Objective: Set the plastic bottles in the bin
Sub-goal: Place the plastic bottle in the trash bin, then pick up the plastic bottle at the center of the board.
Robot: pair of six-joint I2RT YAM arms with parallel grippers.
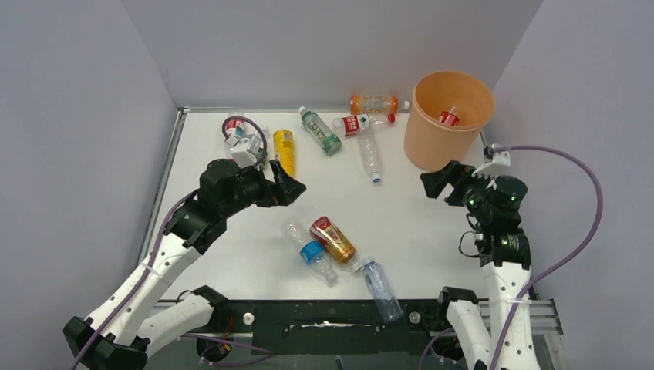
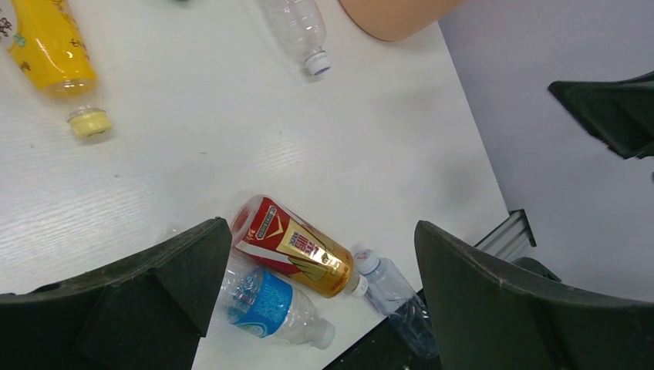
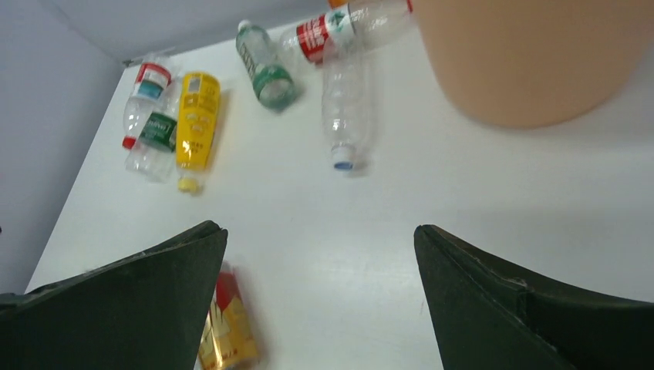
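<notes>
Left wrist view shows your left fingers spread wide with nothing between them, hanging above a red-and-gold plastic bottle that lies on its side on the white desk. A clear bottle with a blue label lies against it on the near side. Just past its cap, a clear bluish bottle rests at the desk's near edge.

Your right fingers are also wide apart and empty. They are held over bare desk just in front of the round peach-orange plastic bin, which stands at the far right corner. One red-labelled bottle already lies inside it.

Farther out, a clear bottle with a blue cap lies left of the bin. Beyond it are a green-labelled bottle, an orange bottle by the far wall and a yellow bottle at the far left.

You look to be between picks, early in the job, with nearly all the bottles lying outside the bin. The left arm seems lined up for the red-and-gold one. Bring the fingers down across its body and close squarely, since a round bottle may roll and its blue-labelled neighbour is touching. For the right arm, the blue-capped bottle is the shortest reach.
</notes>
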